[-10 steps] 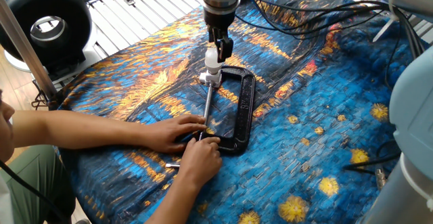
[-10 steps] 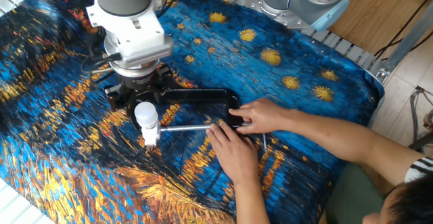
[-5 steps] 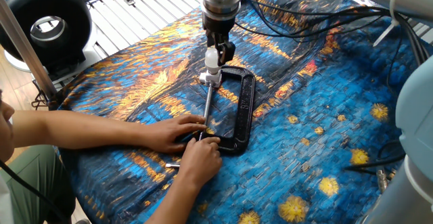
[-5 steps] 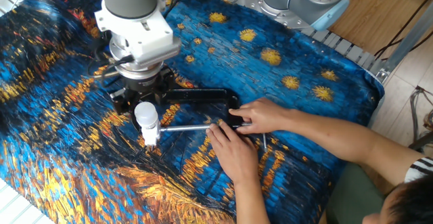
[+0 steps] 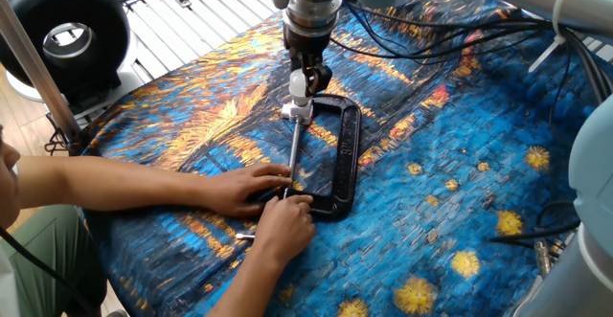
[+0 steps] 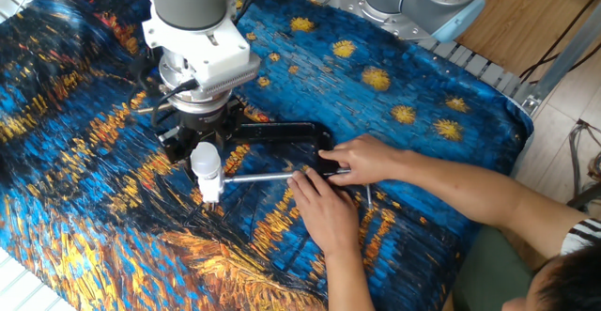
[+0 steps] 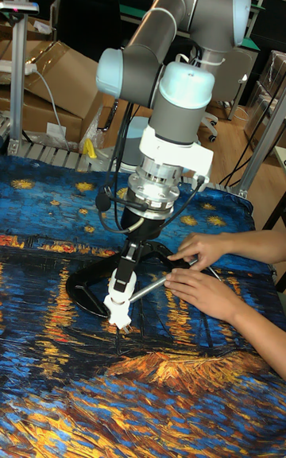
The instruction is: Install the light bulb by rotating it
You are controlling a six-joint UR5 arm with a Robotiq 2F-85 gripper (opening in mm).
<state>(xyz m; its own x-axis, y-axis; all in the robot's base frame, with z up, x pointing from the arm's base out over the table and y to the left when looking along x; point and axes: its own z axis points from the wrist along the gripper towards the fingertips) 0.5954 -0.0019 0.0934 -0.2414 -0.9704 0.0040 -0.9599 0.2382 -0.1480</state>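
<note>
The small white light bulb stands upright in its white socket base, which sits at the far end of a black C-clamp. My gripper comes straight down on the bulb, its dark fingers narrow and closed around the bulb's upper part. From the opposite side the bulb shows just below the gripper. In the tall view the gripper meets the bulb above the socket.
A person's two hands hold the clamp's screw rod and near end. Their arms reach in from the table edge. A blue and orange patterned cloth covers the table. Cables trail behind the arm.
My wrist has turned about its vertical axis and shifted slightly over the bulb. The bulb, the clamp and the person's hands have stayed where they were.
</note>
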